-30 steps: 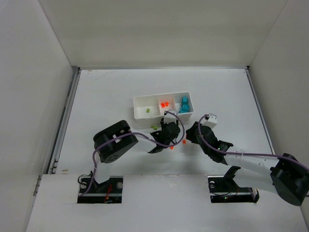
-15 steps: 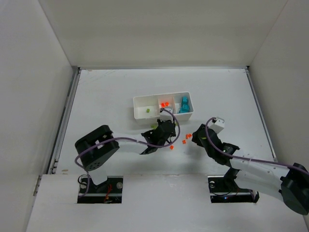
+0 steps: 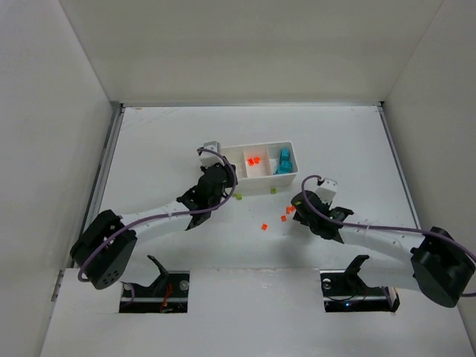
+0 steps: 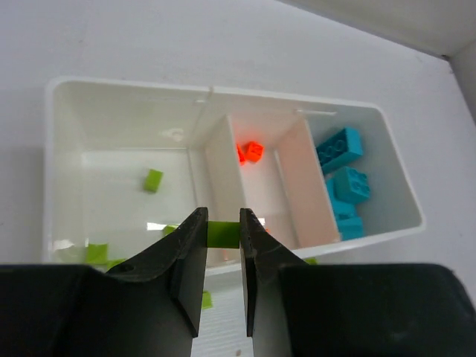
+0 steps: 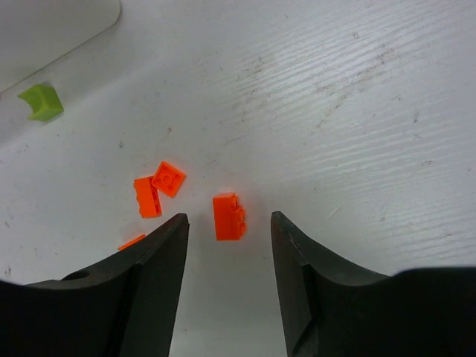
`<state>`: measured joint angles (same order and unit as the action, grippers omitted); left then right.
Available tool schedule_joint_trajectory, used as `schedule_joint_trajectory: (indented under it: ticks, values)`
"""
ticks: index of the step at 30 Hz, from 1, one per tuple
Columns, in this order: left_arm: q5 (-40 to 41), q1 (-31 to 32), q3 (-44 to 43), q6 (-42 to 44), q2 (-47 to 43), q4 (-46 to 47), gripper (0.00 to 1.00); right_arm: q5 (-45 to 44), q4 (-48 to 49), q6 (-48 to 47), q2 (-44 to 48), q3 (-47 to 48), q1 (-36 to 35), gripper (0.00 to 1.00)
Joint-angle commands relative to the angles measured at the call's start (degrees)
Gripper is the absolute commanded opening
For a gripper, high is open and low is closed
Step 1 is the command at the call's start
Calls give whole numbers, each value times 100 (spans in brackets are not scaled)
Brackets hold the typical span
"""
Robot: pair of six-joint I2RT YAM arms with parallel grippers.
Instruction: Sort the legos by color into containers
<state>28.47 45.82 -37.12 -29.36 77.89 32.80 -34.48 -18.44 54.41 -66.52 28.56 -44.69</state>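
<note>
Left end effector (image 4: 222, 227) clenched green brick (image 4: 223, 236) above tray (image 4: 126, 84) near wall. Right end effector (image 5: 229, 220) released, straddled orange brick (image 5: 229, 216) on worktop (image 5: 357, 111), near tray.

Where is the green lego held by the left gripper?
In the left wrist view, the green lego is pinched in the left gripper, above the near wall of the white tray, by the divider between green and orange compartments.
</note>
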Motion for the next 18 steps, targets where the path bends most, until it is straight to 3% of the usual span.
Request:
schedule_joint_trajectory:
  ticks: [1, 12, 18]
  values:
    - [-166, -323, 126, -227, -125, -36, 18, 108, -125, 8, -115, 343, 122, 53]
    - [-447, -816, -365, -289, 938, -28, 21, 442, -169, -159, -721, 668, 272, 44]
    - [-386, -808, -296, -236, 913, -2, 41, 433, -345, -256, -915, 862, 272, 41]
